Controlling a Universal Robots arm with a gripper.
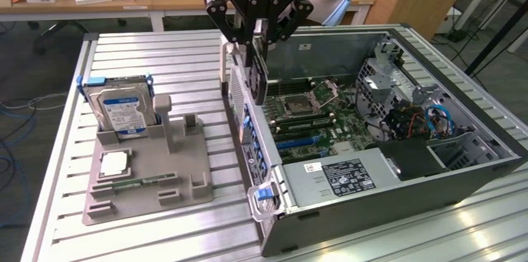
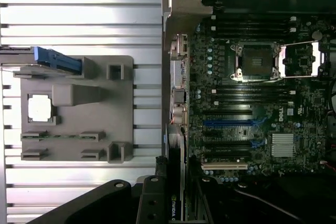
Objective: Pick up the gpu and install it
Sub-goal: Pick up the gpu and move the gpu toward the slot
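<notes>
- Gripper [image 1: 259, 34]: clenched on the gpu [image 1: 258, 73]. I hold the card by its upper end, and it hangs upright beneath the gripper.
- Position of the gpu: in the air, directly below the gripper, over the rear wall of the open computer case [image 1: 396, 169]. It looks clear of the motherboard [image 1: 322, 120].
- Target zone: in the wrist view the blue slot [image 2: 226, 123] and the pale slot [image 2: 224, 166] lie on the board, below the gripper and inward of the card's edge [image 2: 176, 203].
- Good practice, in my judgement: keep the card plumb, bring its connector edge parallel to one slot, keep the bracket end toward the rear wall, and move slowly past the case rim.
- Off to the gripper's side, well apart: the grey fixture [image 1: 157, 169] and the hard drive [image 1: 120, 110] on the worktop [image 1: 165, 52].
</notes>
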